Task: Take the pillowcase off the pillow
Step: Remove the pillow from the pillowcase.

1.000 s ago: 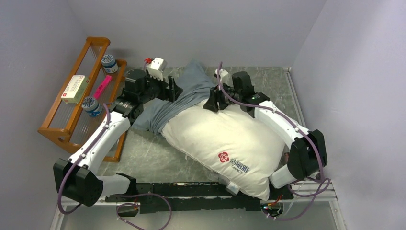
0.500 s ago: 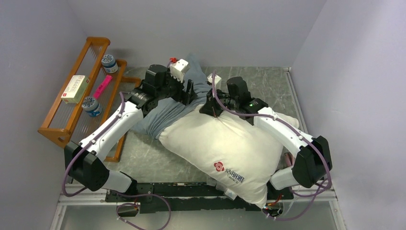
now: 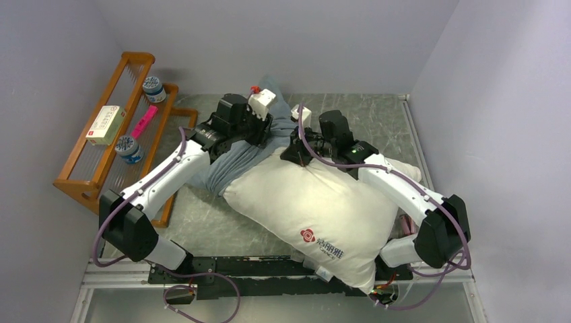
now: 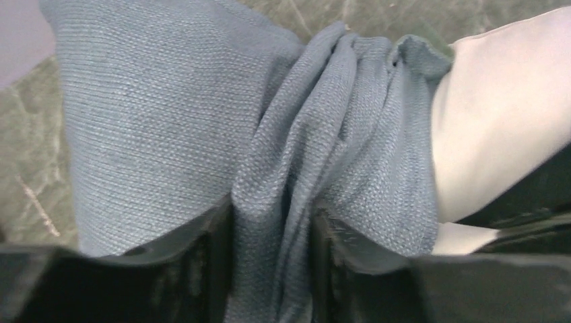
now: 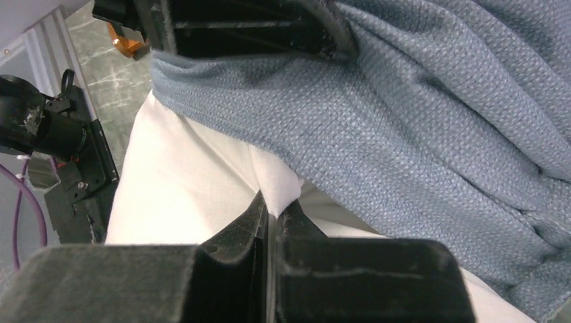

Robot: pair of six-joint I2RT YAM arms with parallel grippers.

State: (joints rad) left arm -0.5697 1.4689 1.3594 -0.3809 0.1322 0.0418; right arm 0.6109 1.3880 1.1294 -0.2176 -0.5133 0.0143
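A: Scene status is requested, largest items first.

B: A green-grey marbled tabletop is seen under everything. A big plump white rectangular pillow is laid diagonally across it, with the near corner reaching the black base rail and a small red flower logo faced up. Most of the pillow is uncovered.

A: Where is the cover located?

B: A large soft grey-blue woven cloth pillowcase is bunched over the pillow's far-left end, and only that end is covered. The loose cloth is spread onto the table to the left and toward the back wall. Only the plain face is shown.

A: Anything else on the table?

B: An orange-brown wooden slatted rack is set along the left wall, well apart from the pillow. Two small round jars with blue-patterned tops, a white flat box and a pink strip-shaped item are held in it.

A: What about the claws?

B: The left gripper is placed on the bunched pillowcase. Its jaws are partly closed, with a thick fold of grey-blue cloth packed between them and touched by both fingers. The right gripper is closed tight, and a small tuck of white pillow fabric is pinched at its tips, just beside the pillowcase hem. Both grippers are seen near each other at the pillow's far end.
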